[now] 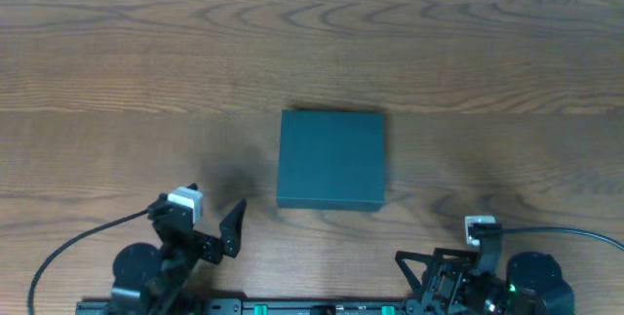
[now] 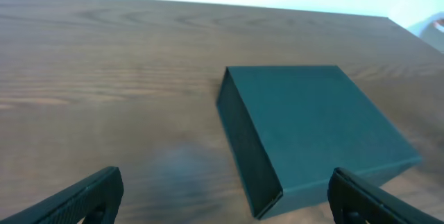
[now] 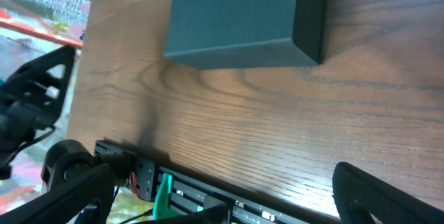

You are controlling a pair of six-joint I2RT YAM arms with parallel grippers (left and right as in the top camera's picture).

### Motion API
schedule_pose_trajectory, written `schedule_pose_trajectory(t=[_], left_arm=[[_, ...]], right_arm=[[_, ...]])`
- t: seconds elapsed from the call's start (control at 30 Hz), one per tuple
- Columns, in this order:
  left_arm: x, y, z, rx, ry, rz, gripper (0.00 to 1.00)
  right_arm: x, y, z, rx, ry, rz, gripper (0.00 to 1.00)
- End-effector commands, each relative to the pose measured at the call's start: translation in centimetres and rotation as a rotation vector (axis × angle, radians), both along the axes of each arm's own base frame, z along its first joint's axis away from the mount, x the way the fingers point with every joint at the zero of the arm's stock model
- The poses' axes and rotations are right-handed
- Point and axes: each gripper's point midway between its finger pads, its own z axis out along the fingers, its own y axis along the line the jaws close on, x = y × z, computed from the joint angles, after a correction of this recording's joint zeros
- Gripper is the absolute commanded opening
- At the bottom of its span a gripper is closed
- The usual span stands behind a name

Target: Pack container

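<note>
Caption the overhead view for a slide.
Closed container on the wooden table; left gripper and right gripper open, touching nothing.

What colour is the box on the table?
The container is dark teal, plain and matte. The left wrist view shows it best.

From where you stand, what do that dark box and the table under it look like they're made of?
The container looks like cardboard or stiff paperboard, dark teal with a matte finish: crisp straight edges, flat faces, no glare. The table looks like wood or a wood-print laminate, brown with wavy grain lines and a soft sheen; the pictures cannot settle which.
</note>
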Motion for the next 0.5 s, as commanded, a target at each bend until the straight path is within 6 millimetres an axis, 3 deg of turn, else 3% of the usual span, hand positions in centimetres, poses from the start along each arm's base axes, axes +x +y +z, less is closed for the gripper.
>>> schedule_pose_trajectory(t=[0.0, 0.37, 0.47], left_arm=[[0.0, -0.6, -0.7, -0.021, 0.006, -0.035, 0.95], [0.1, -1.3, -6.1, -0.050, 0.141, -0.054, 0.95], [0.1, -1.4, -6.2, -0.072, 0.150, -0.052, 0.95]], right_arm=[[-0.1, 0.0, 0.2, 0.003, -0.005, 0.004, 0.99], [-0.1, 0.0, 0.2, 0.003, -0.005, 0.004, 0.99], [-0.1, 0.0, 0.2, 0.003, -0.005, 0.004, 0.99]])
